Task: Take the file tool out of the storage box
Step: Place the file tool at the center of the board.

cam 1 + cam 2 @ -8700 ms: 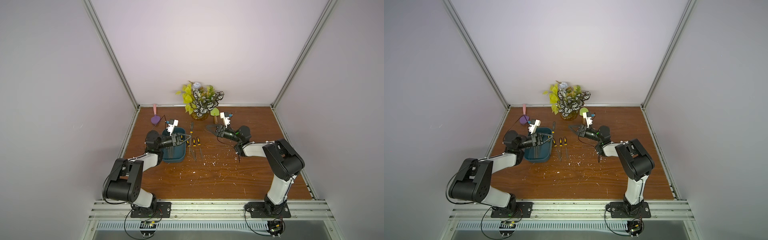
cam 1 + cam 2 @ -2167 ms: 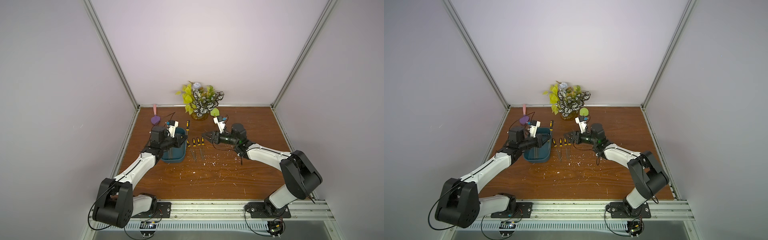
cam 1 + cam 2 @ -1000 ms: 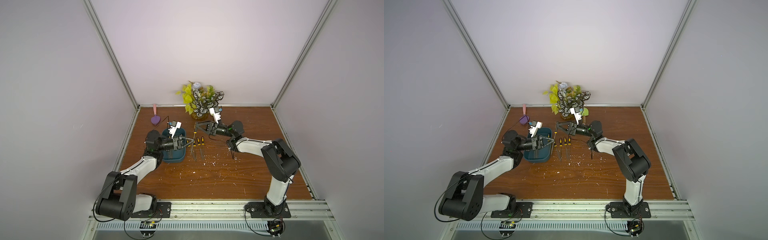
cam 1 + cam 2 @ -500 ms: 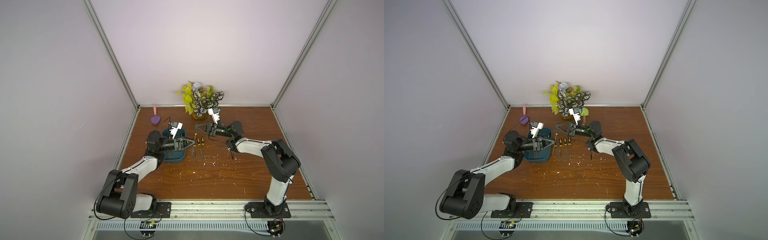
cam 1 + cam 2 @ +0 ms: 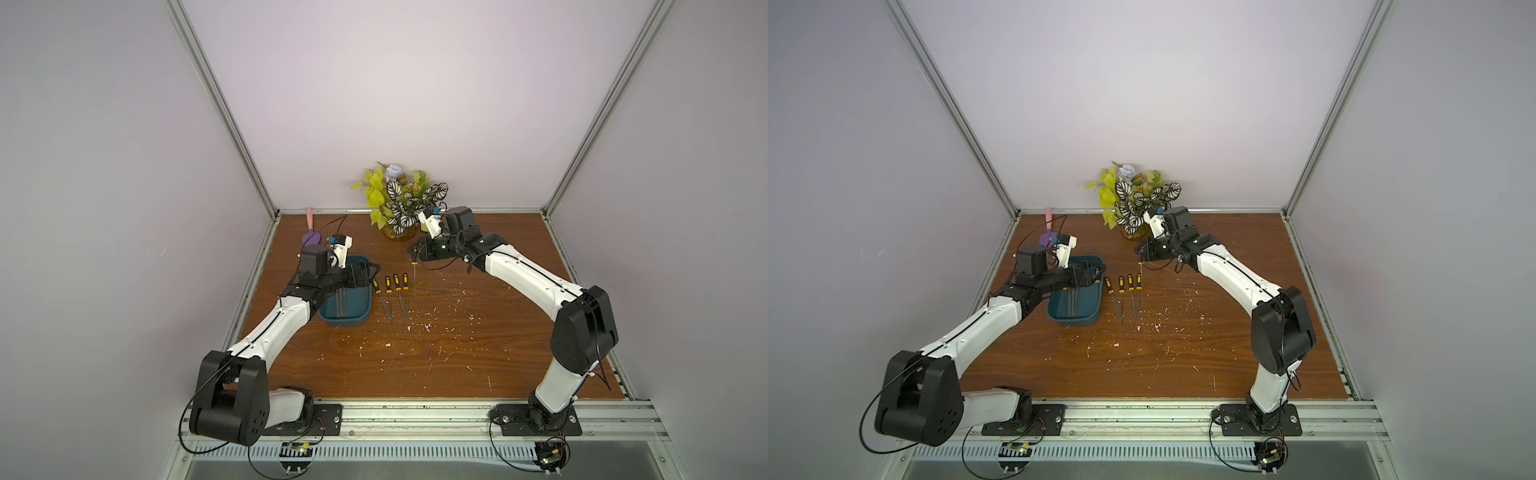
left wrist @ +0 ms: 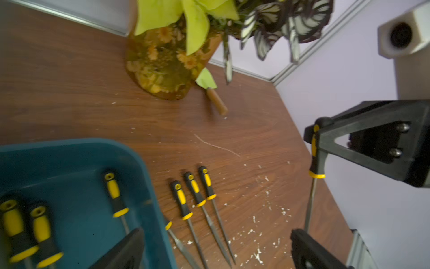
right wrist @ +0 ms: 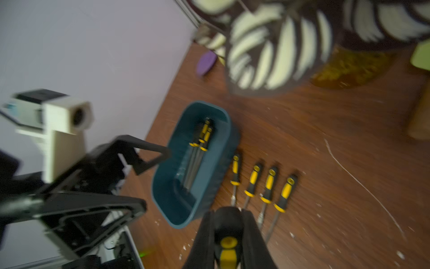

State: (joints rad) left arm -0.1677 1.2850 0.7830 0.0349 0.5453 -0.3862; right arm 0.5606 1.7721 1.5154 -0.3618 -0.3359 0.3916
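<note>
Pale lilac walls (image 5: 395, 83) fill the upper frame in both top views. Below them, the table (image 5: 415, 365) is reddish-brown wood grain flecked with white. Left of centre is the dark teal storage box (image 5: 347, 321). The boxed files (image 7: 202, 137) and the row of files (image 5: 388, 284) at centre have black handles banded in yellow and grey metal blades, as does one separate file tool (image 6: 316, 167). At upper centre, an amber vase (image 6: 160, 67) patterned with yellow-orange flowers holds a plant (image 5: 399, 195) with lime-yellow leaves and dark, white-striped leaves. Beside it is a trowel (image 6: 206, 80) with a green blade and brown handle. At upper left, a hand tool (image 5: 311, 238) has a purple head and pink handle. The robot arms (image 5: 286, 324) are white with black joints.
</note>
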